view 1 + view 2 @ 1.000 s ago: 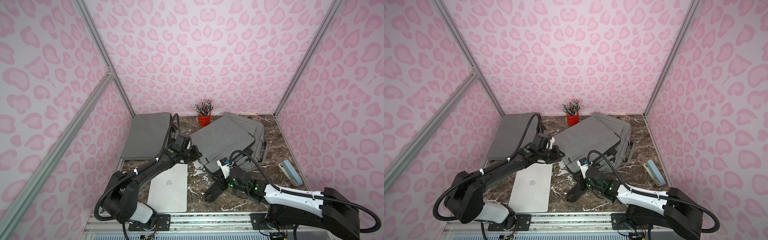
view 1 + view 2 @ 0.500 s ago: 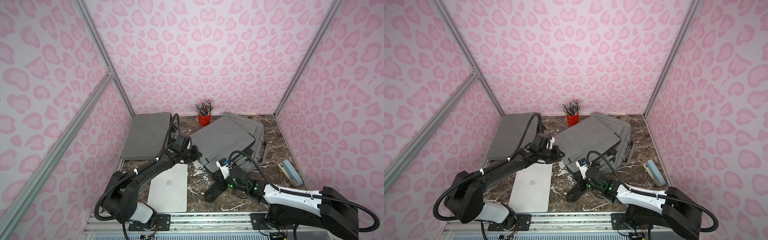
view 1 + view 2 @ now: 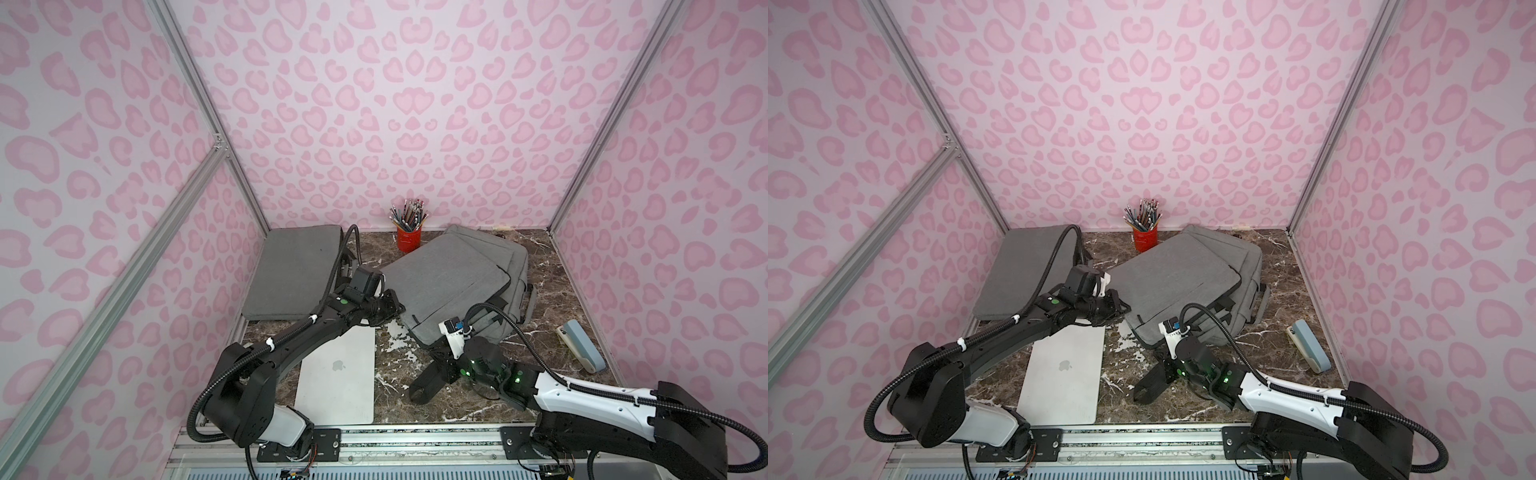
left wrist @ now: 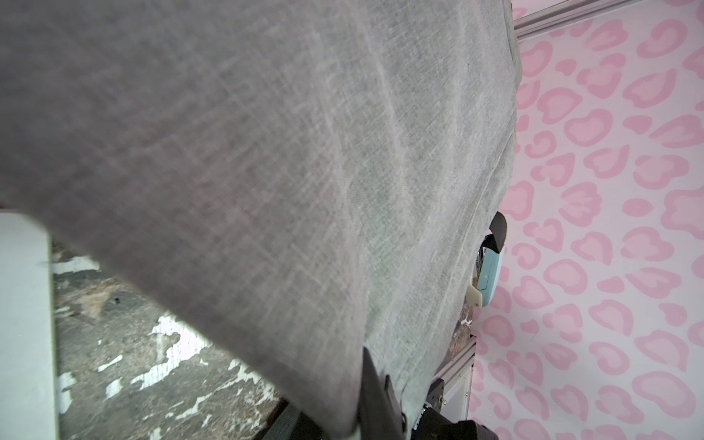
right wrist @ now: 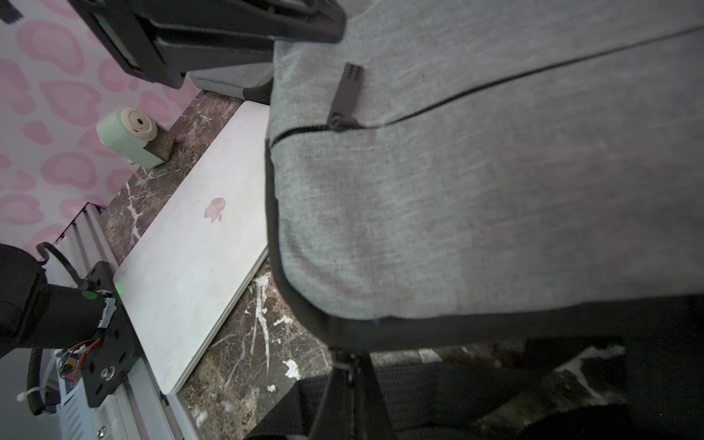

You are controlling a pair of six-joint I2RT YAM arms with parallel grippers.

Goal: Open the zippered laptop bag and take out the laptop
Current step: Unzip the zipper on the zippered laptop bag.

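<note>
Currently we find the laptop [image 3: 336,374] outside the laptop bag [image 3: 449,282], lying flat on the tabletop [image 3: 552,299] just beside the bag's near-left corner. Its long axis runs from the robot's rail toward the back wall, and the left arm crosses above its far end

We read the left tool [image 3: 388,309] as drawn together at the bag's left corner. Its wrist view is filled with grey fabric raised clear of the tabletop, so we judge it clamped on the bag's edge; the fingers themselves are hidden

We read the right tool [image 3: 428,384] as fully together, low over the tabletop in front of the bag's near edge. A black strap [image 5: 419,384] crosses its wrist view; we cannot tell whether the tool pinches it. The zipper pull [image 5: 344,95] sits near the bag's corner in that view

We judge the extraction step done, since the laptop lies free of the bag. The governing relation for the coming move: the laptop lies to the robot's left of the bag, under the left arm and well apart from the right tool. The left arm is therefore nearer, and any withdrawal should lift clear before passing over the lid
</note>
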